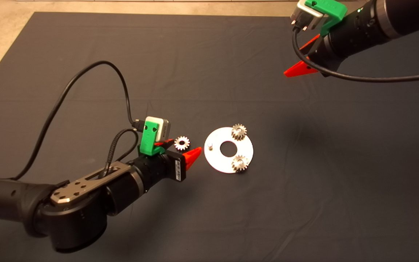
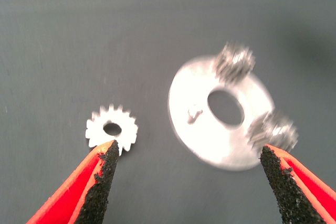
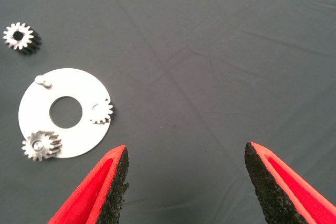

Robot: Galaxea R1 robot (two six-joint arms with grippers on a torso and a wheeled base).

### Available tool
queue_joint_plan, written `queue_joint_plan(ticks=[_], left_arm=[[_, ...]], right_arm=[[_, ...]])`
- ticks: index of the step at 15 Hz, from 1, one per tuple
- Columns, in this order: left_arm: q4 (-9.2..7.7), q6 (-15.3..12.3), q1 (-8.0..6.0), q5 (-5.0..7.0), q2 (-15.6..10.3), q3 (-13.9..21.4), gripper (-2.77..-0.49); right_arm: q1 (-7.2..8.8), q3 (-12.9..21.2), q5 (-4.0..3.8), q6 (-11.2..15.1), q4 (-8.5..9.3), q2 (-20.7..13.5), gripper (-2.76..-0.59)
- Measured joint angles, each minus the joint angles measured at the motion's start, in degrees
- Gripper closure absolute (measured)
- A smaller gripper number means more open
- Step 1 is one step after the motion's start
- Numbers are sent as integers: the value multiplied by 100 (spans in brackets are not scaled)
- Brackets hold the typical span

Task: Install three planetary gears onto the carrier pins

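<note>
— Fingers first: how does the left gripper (image 1: 180,150) stand?
— Spread wide, with nothing between the pads. It hovers well above the mat (image 1: 86,47), just left of the disc (image 1: 218,160). In the left wrist view one fingertip (image 2: 105,156) is right at the edge of the loose gear (image 2: 112,128); they do not touch. The other fingertip (image 2: 273,158) is close by a mounted gear at the disc's rim.
— And that loose gear, where is it on the table?
— Flat on the mat, teeth outward, bore up, just left of the disc and apart from it. The head view shows it (image 1: 182,143) between the left gripper's two red fingers, near the farther one.
— Now the disc itself?
— Shiny, flat on the mat, with a large central hole. The bare pin (image 1: 210,146) stands upright near its left edge. Two gears are seated on the other two pins: the far gear (image 1: 238,131) at the upper rim and the near gear (image 1: 239,163) at the lower rim, each overhanging the rim a little.
— Further right?
— Bare mat, then the right gripper (image 1: 306,60) at the upper right, well apart from the disc. Its fingers (image 3: 113,182) are spread too, holding nothing; its wrist view shows the disc, both mounted gears and the loose gear beyond them.
</note>
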Motion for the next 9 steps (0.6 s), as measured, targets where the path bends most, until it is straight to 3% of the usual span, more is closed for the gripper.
queue_joint_plan(ticks=[4,9], left_arm=[[-693,981,5,0,79,-239,-191],[-1046,1744,16,14,104,-703,-191]], right_arm=[[0,-197,29,-21,0,44,-162],[0,-269,79,-43,0,61,-162]])
